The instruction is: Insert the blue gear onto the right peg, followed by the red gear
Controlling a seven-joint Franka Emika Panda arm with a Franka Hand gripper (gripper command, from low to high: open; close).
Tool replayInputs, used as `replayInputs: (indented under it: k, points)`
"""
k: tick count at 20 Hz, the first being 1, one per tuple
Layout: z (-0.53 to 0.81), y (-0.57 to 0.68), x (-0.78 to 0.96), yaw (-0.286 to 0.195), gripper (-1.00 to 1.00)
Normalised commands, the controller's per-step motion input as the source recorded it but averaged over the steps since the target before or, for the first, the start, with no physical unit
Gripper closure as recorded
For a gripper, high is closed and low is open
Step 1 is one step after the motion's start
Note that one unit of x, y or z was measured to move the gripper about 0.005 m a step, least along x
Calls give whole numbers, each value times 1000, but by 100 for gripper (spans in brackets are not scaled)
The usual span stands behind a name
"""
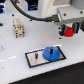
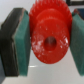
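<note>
My claw (image 1: 67, 30) is clenched on the red gear (image 2: 48, 40); in the wrist view both teal pads (image 2: 23, 40) press flat against its toothed rim from opposite sides, and the centre hole faces the lens squarely, so I judge the disc sits level in my grip rather than cocked. In the exterior view I hang at the upper right of the frame, with the red gear (image 1: 68, 31) clear of the white table (image 1: 15, 60) and nothing beneath it.

Down toward the lower middle of that frame lies the grey plate (image 1: 35, 59) with its black edge. The blue gear (image 1: 51, 52) already rests on the plate's right half, which I take to mean it is seated on the right peg; the peg itself I cannot make out, since the blue disc hides it or it is too small to see. The left peg (image 1: 38, 54) shows only as a faint dark mark.

To do this step well I should travel across while high, stop with the red gear's hole directly above the blue gear's centre, and only then descend straight. I should keep the disc flat, go down slowly, and let go only when red rests on blue; a tilted approach would likely jam the hub on the pin
</note>
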Motion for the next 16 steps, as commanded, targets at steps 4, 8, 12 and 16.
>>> replayInputs:
  k: [4,8,12,16]
  points:
    - [259,-474,486,0,100]
    - [152,-387,522,0,100]
    - [47,-211,609,0,100]
    - [6,-226,599,0,100]
